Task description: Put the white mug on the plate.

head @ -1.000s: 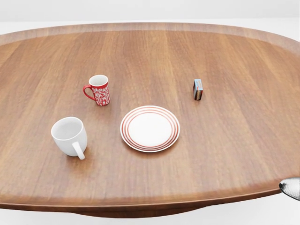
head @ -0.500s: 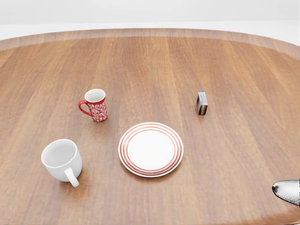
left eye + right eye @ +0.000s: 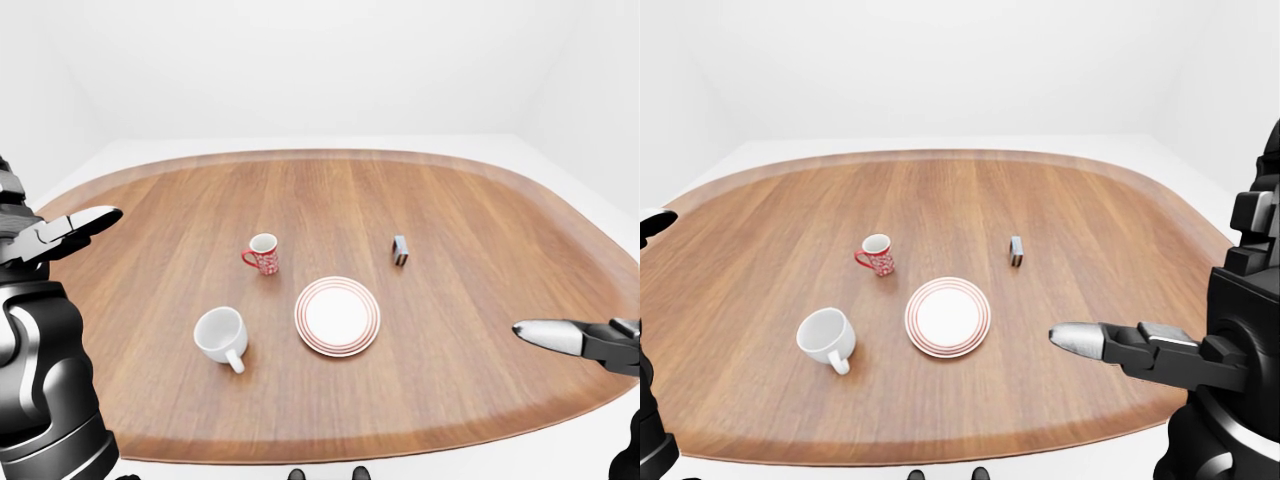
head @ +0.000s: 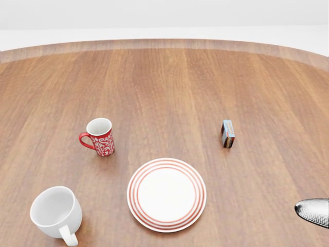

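At the far left of the left-eye view the left hand (image 3: 72, 228) hangs above the table's edge with its fingers stretched out and spread, holding nothing; it stands well apart from everything on the wood; just right of it, toward the bottom of the view, the white mug (image 3: 221, 336) sits upright on the table (image 3: 470, 210) with its handle turned toward the bottom edge, near the plate (image 3: 337, 316) but not touching it; above and between them stands a smaller red patterned mug (image 3: 264, 254); further right a small box (image 3: 400, 250) stands on end, well clear; at the far right the right hand (image 3: 1110, 345) reaches in low, one finger pointing toward the plate, empty, though I cannot tell how far it is spread

The step in hand looks like the approach; the left hand seems the better choice, being on the mug's side; it should come down around the body from the side away from the handle, lift clear of the plate's rim, and set the mug flat in the plain centre

The white mug is round, wide-mouthed, glossy like glazed ceramic; the plate is shallow, white, ringed in thin red bands; the table is warm wood with long grain and a rounded raised border
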### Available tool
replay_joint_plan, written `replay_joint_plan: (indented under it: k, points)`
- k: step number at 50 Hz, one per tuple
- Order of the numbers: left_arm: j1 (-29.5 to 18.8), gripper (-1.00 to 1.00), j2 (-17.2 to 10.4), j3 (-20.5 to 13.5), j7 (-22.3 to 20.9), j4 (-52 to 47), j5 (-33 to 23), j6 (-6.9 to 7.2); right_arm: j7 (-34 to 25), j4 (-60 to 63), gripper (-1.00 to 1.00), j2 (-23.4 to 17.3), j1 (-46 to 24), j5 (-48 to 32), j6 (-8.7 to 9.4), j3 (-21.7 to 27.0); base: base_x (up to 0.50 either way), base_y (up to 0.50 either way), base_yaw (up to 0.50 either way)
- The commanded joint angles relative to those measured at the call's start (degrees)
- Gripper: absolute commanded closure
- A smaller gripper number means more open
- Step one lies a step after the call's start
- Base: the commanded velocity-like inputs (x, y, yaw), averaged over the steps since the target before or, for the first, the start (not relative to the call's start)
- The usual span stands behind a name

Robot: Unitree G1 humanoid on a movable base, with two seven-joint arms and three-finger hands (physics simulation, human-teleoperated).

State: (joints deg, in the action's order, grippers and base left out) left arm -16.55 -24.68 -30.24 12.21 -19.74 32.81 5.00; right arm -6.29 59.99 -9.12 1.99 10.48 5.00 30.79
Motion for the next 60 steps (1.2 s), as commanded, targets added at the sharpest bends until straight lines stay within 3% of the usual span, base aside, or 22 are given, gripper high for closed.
replay_joint_plan:
  k: [1,23,60]
  points:
    - [0.0,-1.00,-0.1,-0.1,0.2,-0.2,0.2,0.00,-0.8,0.0,-1.00,0.4,-0.1,-0.6,0.00,0.0,0.31,0.00,0.00]
    - [0.2,-1.00,0.1,0.0,-0.1,-0.1,-0.1,0.00,-2.6,0.0,-1.00,1.6,0.7,-3.8,0.00,-1.6,0.16,0.02,0.00]
    - [0.2,-1.00,0.2,0.1,-0.1,0.1,-0.4,0.00,-6.5,0.0,-1.00,3.9,0.5,-7.6,0.00,-2.5,0.11,0.35,0.00]
